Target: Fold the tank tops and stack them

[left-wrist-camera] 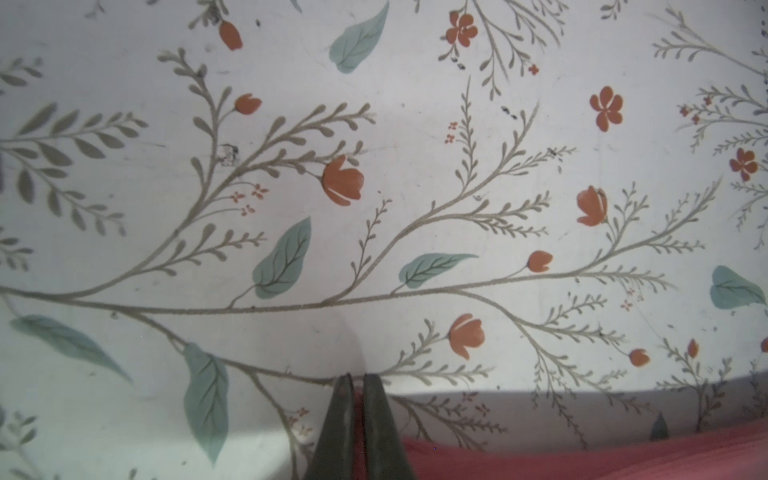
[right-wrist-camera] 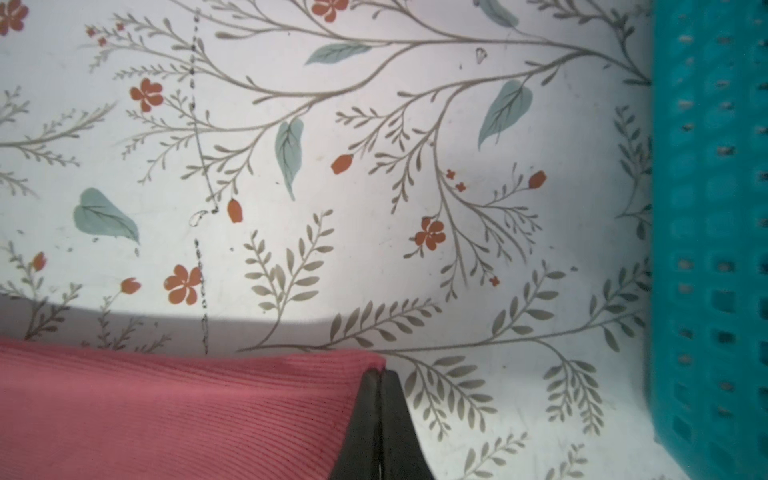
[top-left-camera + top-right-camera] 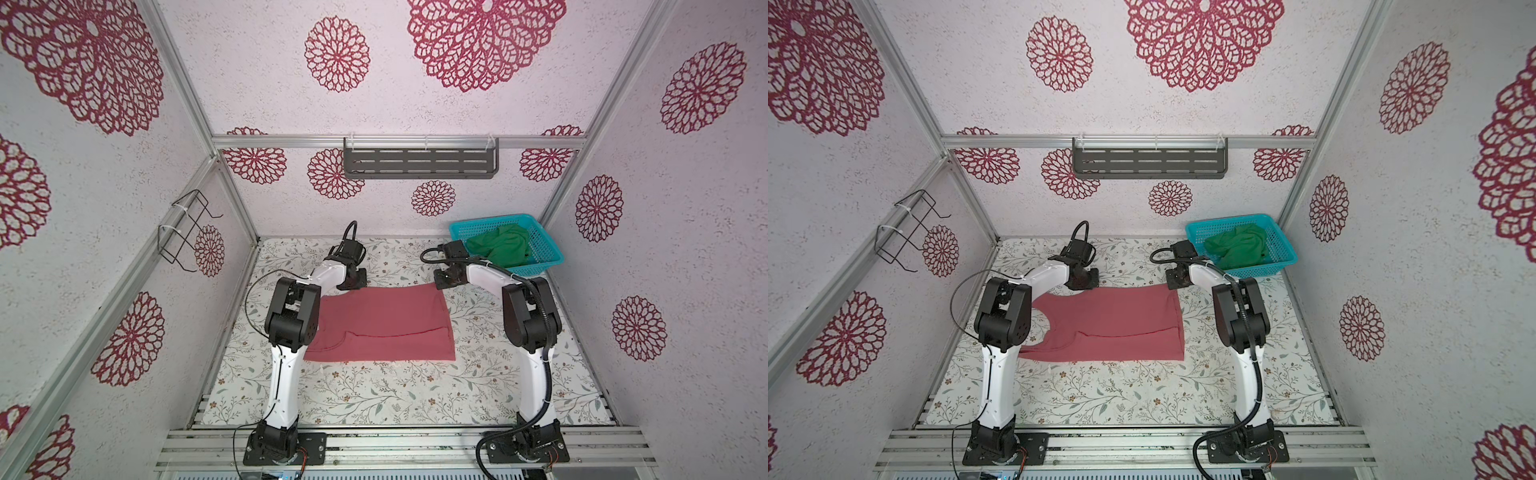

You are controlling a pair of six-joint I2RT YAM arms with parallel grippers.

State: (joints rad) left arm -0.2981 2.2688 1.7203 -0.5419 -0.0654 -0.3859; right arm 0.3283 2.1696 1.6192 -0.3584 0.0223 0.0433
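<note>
Here left gripper (image 1: pixel 358 379), right gripper (image 2: pixel 380 374) clamp pink tank top (image 3: pixel 382 324) corners.

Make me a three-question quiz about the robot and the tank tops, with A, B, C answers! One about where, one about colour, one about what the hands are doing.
1. Where is the green tank top?
A) on the wall shelf
B) in the turquoise basket
C) on the wire rack

2. What colour is the spread-out tank top on the table?
A) pink-red
B) blue
C) yellow

3. What are the left hand and right hand doing?
A) both wide open
B) gripping the basket
C) both shut on the spread-out tank top's far edge

Answers: 1 B, it lies bunched inside the basket; 2 A, both top views show pink-red; 3 C, each wrist view shows the hand closed on pink cloth.
</note>
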